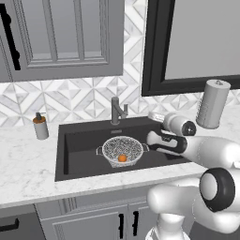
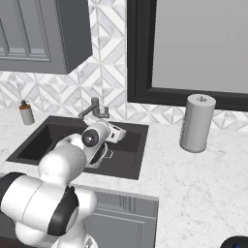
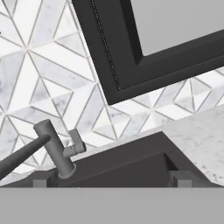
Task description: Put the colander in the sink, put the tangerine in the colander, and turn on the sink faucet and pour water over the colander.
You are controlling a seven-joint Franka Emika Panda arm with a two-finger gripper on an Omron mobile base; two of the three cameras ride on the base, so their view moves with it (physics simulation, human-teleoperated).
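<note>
The colander sits in the sink, roughly mid-basin, and the tangerine rests inside it at the bottom; both placements appear complete. The step in hand is therefore judged to be the third: turning on the faucet and running water over the colander. The claw hangs over the right part of the basin, empty and clear of every object; its fingers are hard to make out against the arm, but it stands fully open and holds nothing. It is apart from the faucet, off to that fitting's right in the left base view. In the hand view the faucet stands at lower left, post upright on the back rim, the side lever projecting from the post toward the camera's right, and the spout running off toward the left edge. No water is seen. In the right base view the spout points out over the basin, though whether its mouth lies above the colander cannot be confirmed from these views. The next move calls for carrying the claw across to the lever, meeting it squarely with a finger or closing on it, and working it without striking the post. Should the spout fall wide of the colander, swinging it over would also be needed. A soap dispenser stands on the table left of the sink, well clear.
</note>
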